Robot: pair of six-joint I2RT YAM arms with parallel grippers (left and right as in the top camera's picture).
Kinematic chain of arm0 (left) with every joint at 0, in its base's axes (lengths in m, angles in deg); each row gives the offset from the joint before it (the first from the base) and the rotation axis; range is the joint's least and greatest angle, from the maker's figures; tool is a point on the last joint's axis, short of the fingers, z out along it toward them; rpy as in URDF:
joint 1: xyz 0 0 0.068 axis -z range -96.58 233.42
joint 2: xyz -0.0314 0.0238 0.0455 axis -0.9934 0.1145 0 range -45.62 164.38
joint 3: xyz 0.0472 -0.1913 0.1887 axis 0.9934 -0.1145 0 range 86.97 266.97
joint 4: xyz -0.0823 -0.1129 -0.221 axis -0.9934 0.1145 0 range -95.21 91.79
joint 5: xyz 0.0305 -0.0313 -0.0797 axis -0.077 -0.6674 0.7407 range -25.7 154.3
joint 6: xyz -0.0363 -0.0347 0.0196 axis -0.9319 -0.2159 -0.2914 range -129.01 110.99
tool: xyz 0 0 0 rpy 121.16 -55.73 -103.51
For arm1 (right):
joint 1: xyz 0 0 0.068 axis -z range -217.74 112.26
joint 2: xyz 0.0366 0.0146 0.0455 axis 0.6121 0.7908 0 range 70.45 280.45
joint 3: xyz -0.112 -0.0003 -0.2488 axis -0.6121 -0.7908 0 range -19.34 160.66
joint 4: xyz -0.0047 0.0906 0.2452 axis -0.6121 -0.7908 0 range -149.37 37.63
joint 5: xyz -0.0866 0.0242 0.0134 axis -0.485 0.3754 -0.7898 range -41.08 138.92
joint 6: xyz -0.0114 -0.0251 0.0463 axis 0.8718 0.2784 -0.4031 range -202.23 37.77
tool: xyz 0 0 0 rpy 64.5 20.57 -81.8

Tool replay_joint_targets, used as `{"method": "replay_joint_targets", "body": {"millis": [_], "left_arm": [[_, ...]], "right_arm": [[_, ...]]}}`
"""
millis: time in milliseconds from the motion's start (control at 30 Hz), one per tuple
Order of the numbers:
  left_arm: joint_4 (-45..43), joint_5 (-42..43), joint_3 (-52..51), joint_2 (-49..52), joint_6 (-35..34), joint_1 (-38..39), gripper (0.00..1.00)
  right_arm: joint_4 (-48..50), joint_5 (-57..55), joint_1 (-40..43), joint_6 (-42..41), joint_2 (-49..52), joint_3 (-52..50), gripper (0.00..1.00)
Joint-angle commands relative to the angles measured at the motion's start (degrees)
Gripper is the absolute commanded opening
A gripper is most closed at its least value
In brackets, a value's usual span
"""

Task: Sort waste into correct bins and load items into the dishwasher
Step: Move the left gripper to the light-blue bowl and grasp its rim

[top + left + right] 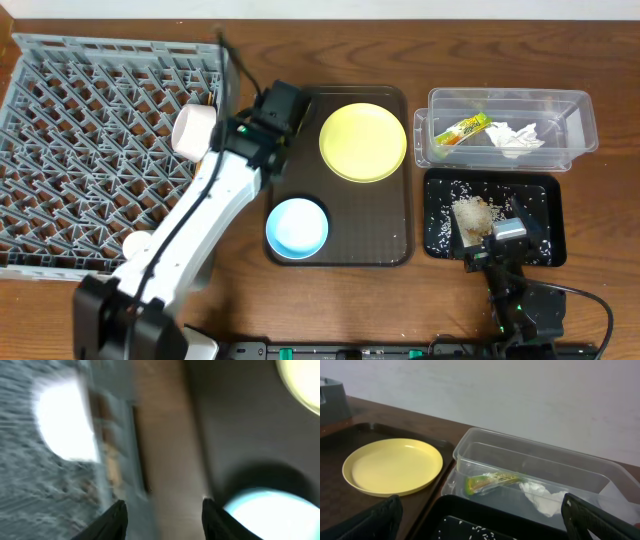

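Note:
The grey dish rack [90, 140] fills the left. A white bowl [193, 130] lies on its side at the rack's right edge, and a small white cup [137, 244] sits near its front edge. My left gripper [278, 108] hovers open and empty over the gap between rack and brown tray; its view is motion-blurred [162, 512]. The yellow plate [363, 141] and light blue bowl [297, 227] rest on the brown tray. The clear tub [578, 110] holds the wrapper [462, 130] and tissue [517, 136]. Rice [475, 212] lies in the black tray [540, 190]. My right gripper [497, 250] is open and empty at that tray's near edge [481, 510]. I see no chopsticks.
The brown serving tray [350, 215] sits between the rack and the bins. The left arm's white links cross the rack's front right corner. In the right wrist view the yellow plate [392, 466] is at left and the clear tub [530, 455] stands just beyond the black tray [465, 510].

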State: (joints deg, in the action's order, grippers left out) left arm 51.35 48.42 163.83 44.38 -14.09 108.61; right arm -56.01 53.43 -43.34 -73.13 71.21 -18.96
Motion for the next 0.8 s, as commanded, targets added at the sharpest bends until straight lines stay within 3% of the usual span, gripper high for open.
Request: {"method": "replay_joint_targets", "body": {"millis": [0,100,433,767], "left_arm": [[4.42,13.84,-0.85,0.04,-12.52,-0.42,0.49],[4.17,14.86,-4.46,0.07,-16.17,-0.42,0.49],[-6.27,17.18,-18.78,0.24,-16.22,-1.42,0.49],[-16.65,25.24,-26.38,0.26,-16.24,-1.55,0.38]], "right_arm": [[-0.24,0.07,0.35,0.39,0.07,-0.07,0.99],[-0.24,0.07,0.35,0.39,0.07,-0.07,0.99],[-0.24,0.07,0.35,0.39,0.07,-0.07,0.99],[-0.24,0.07,0.35,0.39,0.07,-0.07,0.99]]}}
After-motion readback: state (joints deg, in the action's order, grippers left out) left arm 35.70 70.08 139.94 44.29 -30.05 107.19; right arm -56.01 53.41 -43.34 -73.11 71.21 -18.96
